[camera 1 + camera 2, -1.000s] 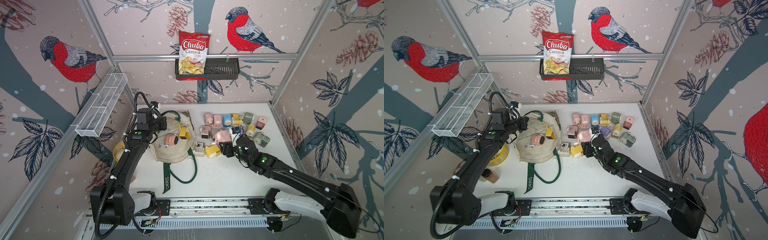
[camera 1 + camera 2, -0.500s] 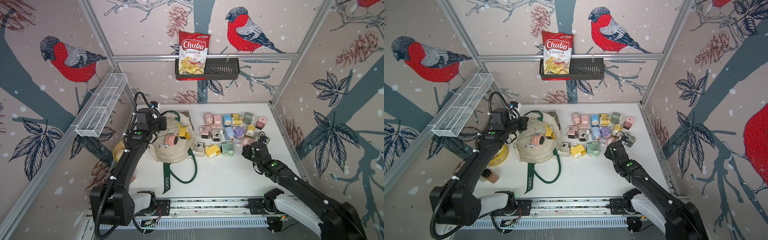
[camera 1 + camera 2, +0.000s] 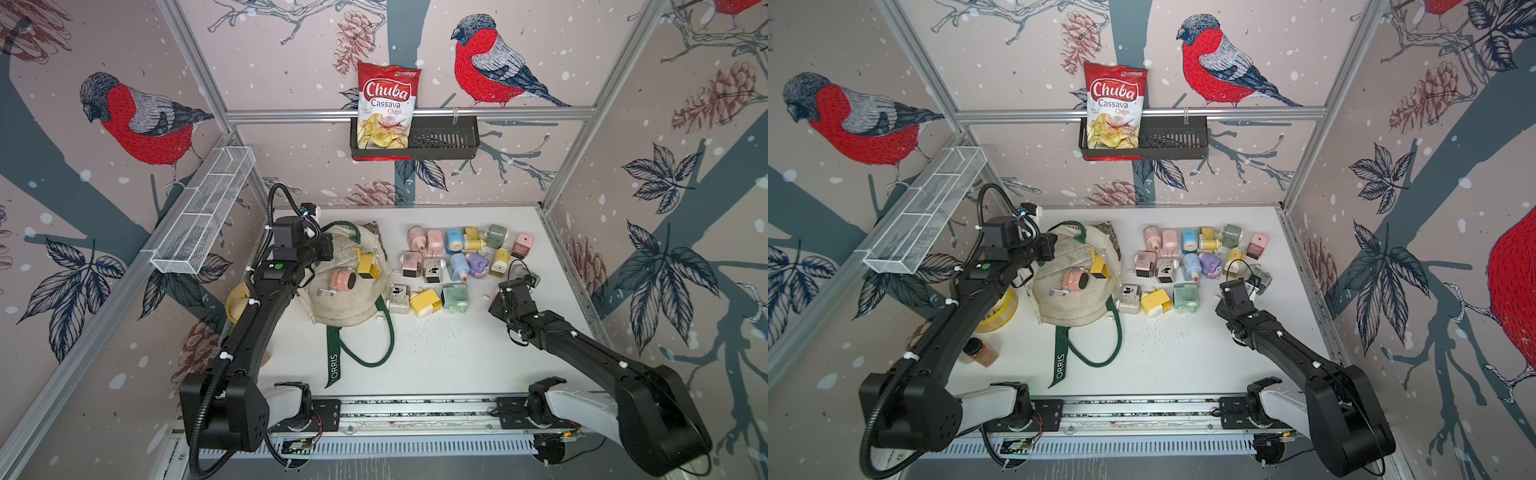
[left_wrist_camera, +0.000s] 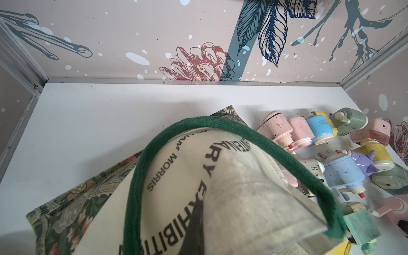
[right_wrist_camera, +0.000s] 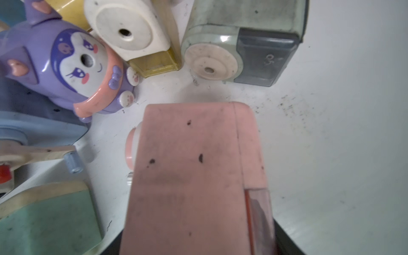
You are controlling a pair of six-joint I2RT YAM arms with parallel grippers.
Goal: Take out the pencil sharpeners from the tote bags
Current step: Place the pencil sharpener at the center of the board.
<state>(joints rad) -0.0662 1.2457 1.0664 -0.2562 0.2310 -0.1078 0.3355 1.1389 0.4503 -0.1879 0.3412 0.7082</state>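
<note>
Far left: a yellow bowl (image 3: 1000, 318) sits on the worktop (image 3: 440, 365), partly under my left arm.

My left pincer (image 3: 329, 249) is at the left edge of the tote bag (image 3: 349, 305), pressed together on the cream canvas. In the left wrist view the cloth rises like a tent toward the lens, and a green handle (image 4: 135, 181) arcs over it.

The tote lies flat, left of centre. Its leaf-patterned band points to the back wall and its other handle trails toward the front rail.

Two sharpeners rest in the hollow of the canvas: a pink round-faced sharpener (image 3: 341, 280) and a yellow boxy sharpener (image 3: 368, 265) just behind it. Whether they are inside the mouth or on top of the cloth, I cannot tell.

Right of the tote, the other pencil sharpeners (image 3: 458, 266) crowd together on the worktop. A cream sharpener (image 3: 398, 300) sits just beside the tote's edge.

My right pincer (image 5: 199, 244) is at the cluster's right side, pinching a pink flat-sided sharpener (image 5: 189, 167). Whether it touches the worktop I cannot tell. A purple character sharpener (image 5: 72, 66) and a grey-green sharpener (image 5: 242, 42) with a dark drawer lie near it.
</note>
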